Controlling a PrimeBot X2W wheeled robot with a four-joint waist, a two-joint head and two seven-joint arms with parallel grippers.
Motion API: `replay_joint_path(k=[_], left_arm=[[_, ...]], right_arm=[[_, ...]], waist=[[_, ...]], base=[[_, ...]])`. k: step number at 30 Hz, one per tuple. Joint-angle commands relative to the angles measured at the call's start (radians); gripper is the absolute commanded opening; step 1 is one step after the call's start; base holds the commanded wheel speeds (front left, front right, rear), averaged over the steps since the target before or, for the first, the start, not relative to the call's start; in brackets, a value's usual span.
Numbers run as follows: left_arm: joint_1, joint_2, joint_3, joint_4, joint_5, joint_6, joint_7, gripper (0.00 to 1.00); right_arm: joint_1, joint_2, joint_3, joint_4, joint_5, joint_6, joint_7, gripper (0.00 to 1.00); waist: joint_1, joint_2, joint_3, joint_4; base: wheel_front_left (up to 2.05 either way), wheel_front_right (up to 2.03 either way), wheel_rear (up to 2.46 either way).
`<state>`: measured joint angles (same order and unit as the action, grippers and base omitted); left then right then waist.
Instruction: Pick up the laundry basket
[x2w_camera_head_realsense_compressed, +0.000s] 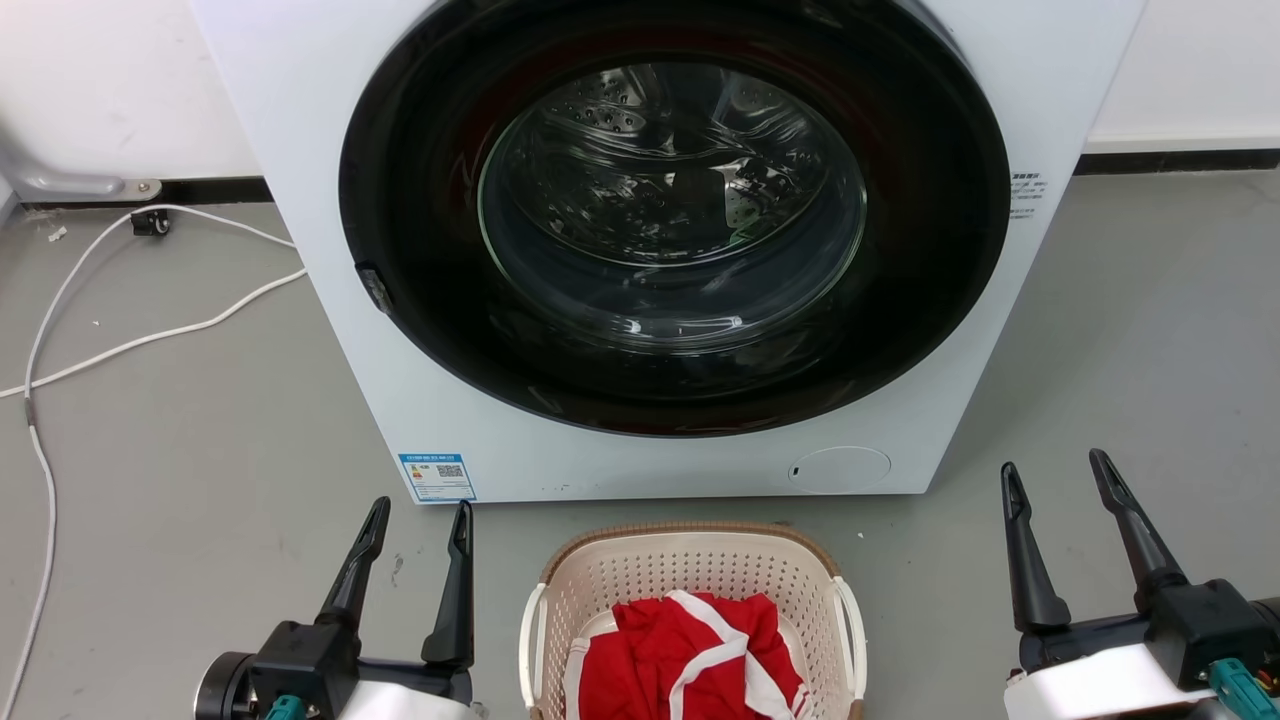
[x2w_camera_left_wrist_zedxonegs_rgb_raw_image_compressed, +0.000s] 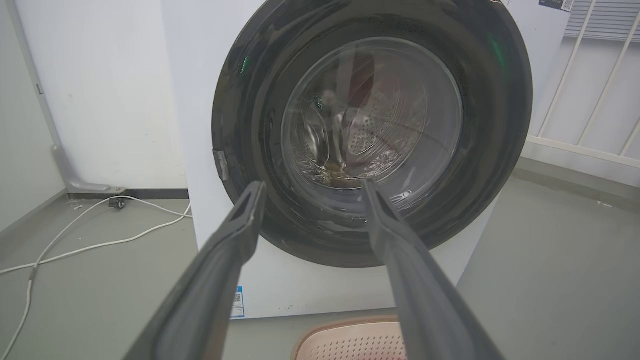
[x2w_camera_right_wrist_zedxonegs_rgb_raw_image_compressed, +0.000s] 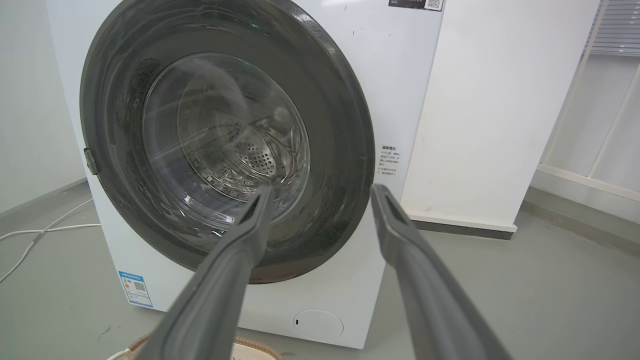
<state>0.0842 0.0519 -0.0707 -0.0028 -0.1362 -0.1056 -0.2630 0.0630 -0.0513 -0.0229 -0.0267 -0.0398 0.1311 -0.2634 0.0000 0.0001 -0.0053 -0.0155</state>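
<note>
The laundry basket (x2w_camera_head_realsense_compressed: 690, 572) stood on the grey floor (x2w_camera_head_realsense_compressed: 200, 450) just in front of the washing machine (x2w_camera_head_realsense_compressed: 420, 430), between our two arms, with a red garment (x2w_camera_head_realsense_compressed: 690, 650) trimmed in white heaped inside; our left gripper (x2w_camera_head_realsense_compressed: 421, 510) hovered near its left side, fingers moderately spread and empty; our right gripper (x2w_camera_head_realsense_compressed: 1053, 465) hung farther off on the right, likewise spread and holding nothing; neither touched the basket. We judged the lift not yet begun, and several things could spoil it; the white side handles (x2w_camera_head_realsense_compressed: 855, 625) were thin loops lying close against the walls, so a finger arriving off line could miss one and shove the light basket sideways or against the machine's front; the right arm had farther to travel, so one side might be seized first and the basket tip, spilling the garment; a grip on the perforated wall instead of a handle could slip; loose cloth near the rim might be pinched in a closing pincer; the white cable (x2w_camera_head_realsense_compressed: 150, 335) lay well apart, little threat.
</note>
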Motion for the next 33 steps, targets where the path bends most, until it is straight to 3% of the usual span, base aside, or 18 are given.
replay_joint_path(k=[1, 13, 17, 26, 33], left_arm=[[0.012, -0.002, 0.001, 0.004, -0.005, -0.001, -0.003, 1.0], [0.002, -0.002, -0.003, 0.078, -0.001, 0.007, -0.003, 1.0], [-0.034, -0.002, 0.003, 0.135, 0.0, 0.014, -0.003, 1.0], [-0.171, 0.0, 0.032, 0.306, 0.046, -0.003, -0.003, 1.0], [-0.316, 0.04, 0.041, 0.44, 0.068, -0.016, -0.003, 1.0]], right_arm=[[0.009, 0.002, -0.001, 0.003, 0.006, 0.0, -0.002, 1.0], [0.002, 0.002, 0.006, 0.056, 0.023, -0.001, -0.002, 1.0], [-0.038, 0.002, 0.016, 0.099, 0.022, -0.001, -0.002, 1.0], [-0.179, 0.002, 0.049, 0.277, 0.004, -0.001, -0.002, 1.0], [-0.328, 0.002, 0.058, 0.486, 0.002, -0.001, 0.01, 1.0]], waist=[[0.0, -0.0001, 0.002, 0.0], [0.0, -0.0001, 0.05, -0.013], [0.0, -0.0001, 0.115, -0.023], [0.0, -0.0001, 0.297, -0.045], [0.0, -0.0001, 0.447, -0.063]], base=[[0.0, 0.0, 0.0], [0.0, 0.0, 0.0], [0.0, 0.0, 0.0], [0.0, 0.0, 0.0], [0.0, 0.0, 0.0]])
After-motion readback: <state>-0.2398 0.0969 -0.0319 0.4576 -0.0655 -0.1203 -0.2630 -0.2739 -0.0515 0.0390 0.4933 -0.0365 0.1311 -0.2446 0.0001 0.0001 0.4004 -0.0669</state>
